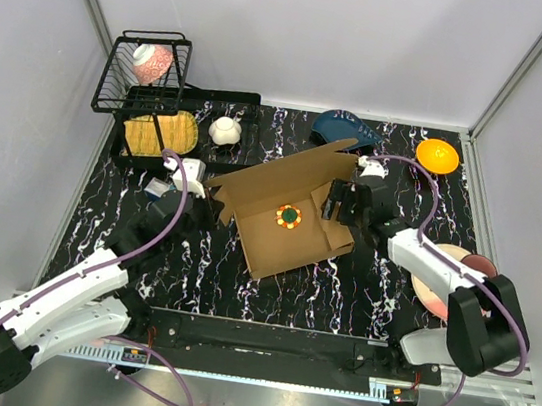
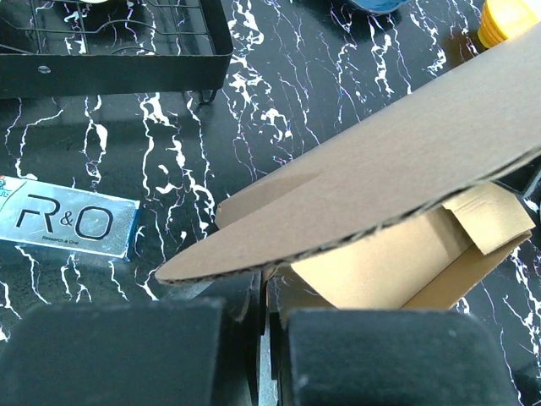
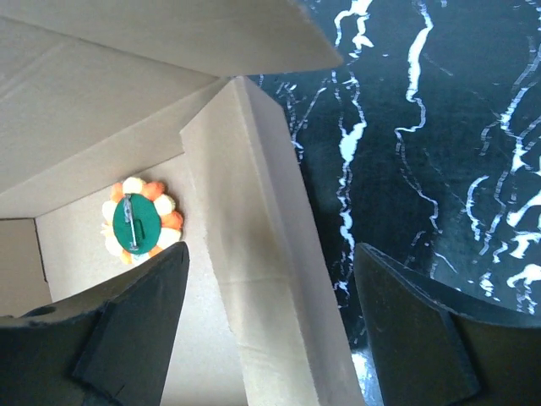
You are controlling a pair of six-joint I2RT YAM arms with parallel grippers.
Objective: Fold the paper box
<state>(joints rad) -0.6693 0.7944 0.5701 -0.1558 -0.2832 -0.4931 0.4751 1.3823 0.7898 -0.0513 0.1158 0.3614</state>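
Black worktop (image 1: 190,273), veined with white, lay under everything, with pale walls around it. My left jaws were shut tight, pads (image 2: 127,355) pressed together. A sliver of brown cardboard ran down into the seam between them, so I judged they had a corner of the paper box (image 1: 275,249) pinched, though that seam was too dark to be sure. My right jaws stood wide open and held nothing. Their fingers (image 3: 127,330) straddled the box's side wall (image 3: 262,279), one inside the box and one outside over the worktop, neither touching cardboard.

The box sat mid-worktop between my two arms, half formed: floor down, side walls up, and a big flap (image 2: 380,161) raised along the back side. On its floor lay a small round green-and-orange ornament (image 1: 289,217). Farther off were a wire basket (image 1: 143,74), a printed card (image 2: 68,224) near my left wrist, and an orange bowl (image 1: 437,155) at the far right.

Several things could have gone wrong, as I judged it. If my right jaws closed hard or off the crease, they could buckle the wall instead of folding it. A pull against the left pinch could tear that corner or swing the whole box round. The loose ornament could get trapped under a fold.

Much was hidden. The raised flap crossed part of the left wrist view and covered the box's interior there. The right wrist view cut off the wall's lower end. From above, my right wrist covered the spot where fingers and wall met.
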